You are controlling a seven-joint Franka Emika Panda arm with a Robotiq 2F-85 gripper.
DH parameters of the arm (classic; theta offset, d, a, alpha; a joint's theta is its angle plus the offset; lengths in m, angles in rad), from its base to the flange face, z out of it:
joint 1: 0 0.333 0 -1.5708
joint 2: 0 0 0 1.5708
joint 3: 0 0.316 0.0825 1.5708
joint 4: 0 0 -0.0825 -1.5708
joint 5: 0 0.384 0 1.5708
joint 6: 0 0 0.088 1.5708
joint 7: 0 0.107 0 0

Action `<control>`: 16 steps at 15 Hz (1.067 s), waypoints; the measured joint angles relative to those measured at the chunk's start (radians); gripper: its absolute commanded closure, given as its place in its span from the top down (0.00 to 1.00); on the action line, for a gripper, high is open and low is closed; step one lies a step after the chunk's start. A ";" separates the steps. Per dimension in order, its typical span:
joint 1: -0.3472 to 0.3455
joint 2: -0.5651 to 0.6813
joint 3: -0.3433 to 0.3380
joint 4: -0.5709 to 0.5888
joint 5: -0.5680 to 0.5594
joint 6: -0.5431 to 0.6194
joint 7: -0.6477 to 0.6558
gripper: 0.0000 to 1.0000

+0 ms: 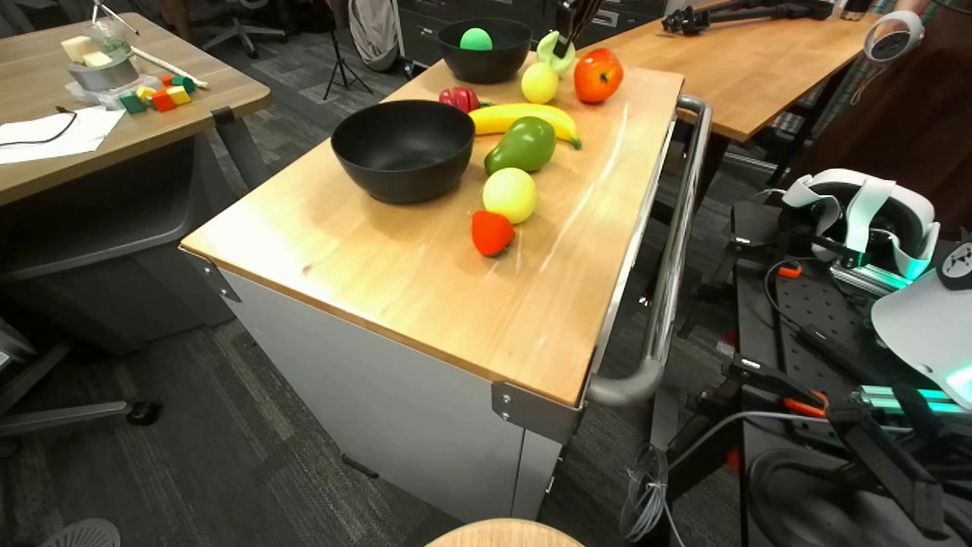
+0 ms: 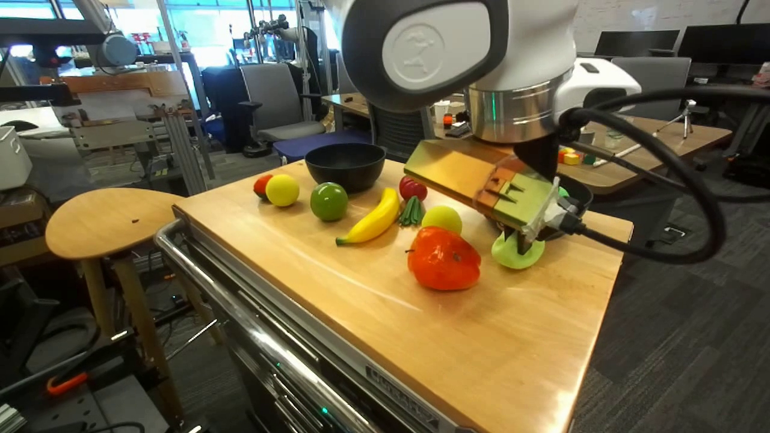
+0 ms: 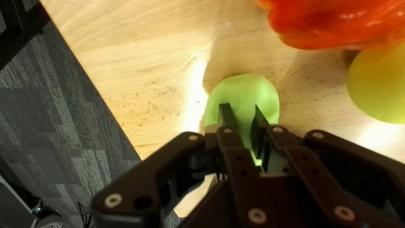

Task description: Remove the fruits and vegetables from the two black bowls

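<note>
Wrist view, green produce (image 3: 247, 88), gripped by end effector (image 3: 241, 109)

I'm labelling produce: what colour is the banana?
The banana is yellow, green at one end; seen best in an exterior view.

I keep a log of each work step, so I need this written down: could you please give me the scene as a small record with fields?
Surface: wooden tabletop
Bowls: black bowl with round green item inside; second black bowl near banana
Also outside bowls: dark green fruit, dark red item, yellow item beside small red item, another yellow item beside red-orange item
Jaws: at either side of part of the pale green piece; tight grip cannot be confirmed
Work left: round green item not yet out
</note>
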 measured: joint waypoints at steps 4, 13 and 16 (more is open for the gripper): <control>0.001 0.031 -0.004 0.037 -0.167 0.011 0.112 0.71; 0.001 -0.138 0.023 0.015 -0.263 -0.020 0.029 1.00; -0.009 -0.153 0.094 0.028 -0.010 0.028 -0.085 1.00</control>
